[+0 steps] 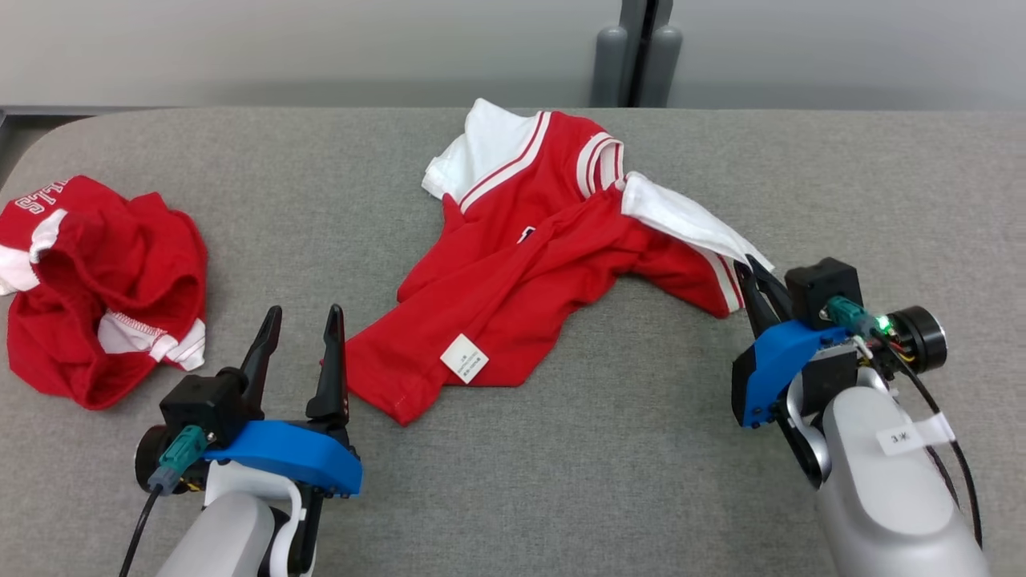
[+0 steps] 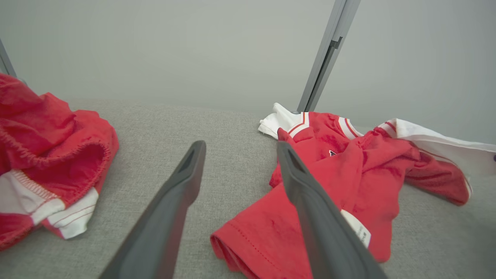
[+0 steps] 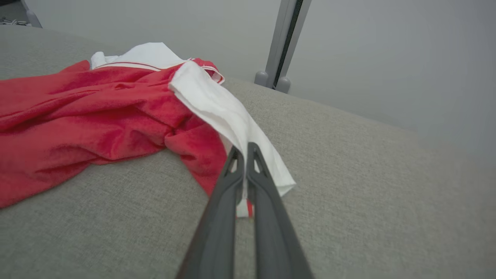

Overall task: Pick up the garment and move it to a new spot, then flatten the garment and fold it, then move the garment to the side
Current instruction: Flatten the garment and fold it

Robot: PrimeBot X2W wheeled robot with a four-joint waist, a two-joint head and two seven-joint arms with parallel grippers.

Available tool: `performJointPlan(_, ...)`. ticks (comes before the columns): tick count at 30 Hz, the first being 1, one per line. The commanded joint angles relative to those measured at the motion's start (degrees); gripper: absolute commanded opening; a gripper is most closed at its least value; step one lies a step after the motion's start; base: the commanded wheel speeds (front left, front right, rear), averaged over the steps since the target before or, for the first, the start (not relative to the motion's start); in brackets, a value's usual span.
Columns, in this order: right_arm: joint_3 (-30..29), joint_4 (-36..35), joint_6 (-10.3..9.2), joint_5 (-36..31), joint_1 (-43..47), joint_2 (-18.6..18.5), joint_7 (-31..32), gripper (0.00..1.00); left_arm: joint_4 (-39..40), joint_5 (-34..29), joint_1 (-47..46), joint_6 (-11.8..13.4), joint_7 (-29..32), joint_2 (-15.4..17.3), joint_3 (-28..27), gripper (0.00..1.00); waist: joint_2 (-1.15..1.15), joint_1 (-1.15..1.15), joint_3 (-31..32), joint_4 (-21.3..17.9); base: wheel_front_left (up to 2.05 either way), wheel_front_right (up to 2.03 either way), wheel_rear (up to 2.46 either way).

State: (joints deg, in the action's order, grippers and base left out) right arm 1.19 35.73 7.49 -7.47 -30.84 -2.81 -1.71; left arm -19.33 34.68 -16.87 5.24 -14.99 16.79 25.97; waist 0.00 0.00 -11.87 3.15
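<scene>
**Head view.**
- Jersey shirt (image 1: 545, 264): one, red with white sleeves and striped trim. It lies rumpled and half spread on the grey table (image 1: 641, 449). One white care label (image 1: 464, 357) sits near its lower hem.
- Red shorts (image 1: 104, 288): one pair, crumpled, well to the left of the shirt and apart from it.
- Left gripper (image 1: 304, 316): fingers spread wide and holding nothing, just beside the shirt's lower left hem.
- Right gripper (image 1: 753, 268): fingers pressed together on the white sleeve at the shirt's right end.

**Left wrist view.**
- Left gripper (image 2: 241, 147): agape and empty, with table and a corner of the shirt showing between the fingers. The shirt's hem (image 2: 263, 240) lies under the right-hand finger; whether they touch cannot be told.
- Shorts (image 2: 50, 155): left of the shirt.

**Right wrist view.**
- Right gripper (image 3: 243, 149): clamped on the sleeve (image 3: 221, 108), whose edge passes between the fingers.

**Count:** two garments, two grippers, one label.
</scene>
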Motion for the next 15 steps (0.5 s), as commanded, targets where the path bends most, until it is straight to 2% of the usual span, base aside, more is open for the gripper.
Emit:
performJointPlan(1,0.0,-0.6,0.02,0.5,1.3,-0.2,-0.5,0.0,0.0,0.0,0.6,0.2,-0.3,0.1,-0.4,1.0,0.0,0.0,0.8,-0.9,0.0,0.0,0.0)
performJointPlan(4,-0.4,-6.7,0.02,-0.5,4.6,-0.2,-1.1,0.0,0.2,0.5,1.8,0.6,-0.3,0.6,-1.2,1.0,0.0,0.0,2.1,-2.5,0.0,0.0,0.0)
performJointPlan(5,-0.2,-14.3,0.02,-1.2,9.2,-0.8,-1.8,0.0,0.7,0.6,3.0,1.0,-0.3,1.1,-2.4,1.0,0.0,0.0,3.1,-4.3,0.0,0.0,0.0)
performJointPlan(6,0.0,-16.8,0.02,-1.4,10.9,-1.6,-1.7,0.0,0.9,0.8,3.4,1.2,-0.3,1.3,-2.8,1.0,0.0,0.0,3.4,-4.9,0.0,0.0,0.0)
performJointPlan(8,3.4,-27.1,0.02,-1.0,16.3,-5.9,-1.0,0.0,1.8,1.0,5.2,1.7,-0.3,2.1,-4.2,1.0,0.0,0.0,4.2,-7.1,0.0,0.0,0.0)
performJointPlan(10,3.8,-33.0,0.02,-0.4,19.5,-9.0,-1.0,0.0,2.5,1.0,6.2,2.0,-0.3,2.5,-4.7,1.0,0.0,0.0,4.4,-8.4,0.0,0.0,0.0)
performJointPlan(15,4.8,-35.5,0.02,1.0,23.6,-11.7,1.5,0.0,3.4,0.9,7.1,2.3,-0.2,3.0,-4.6,1.0,0.0,0.0,4.4,-9.2,0.0,0.0,0.0)
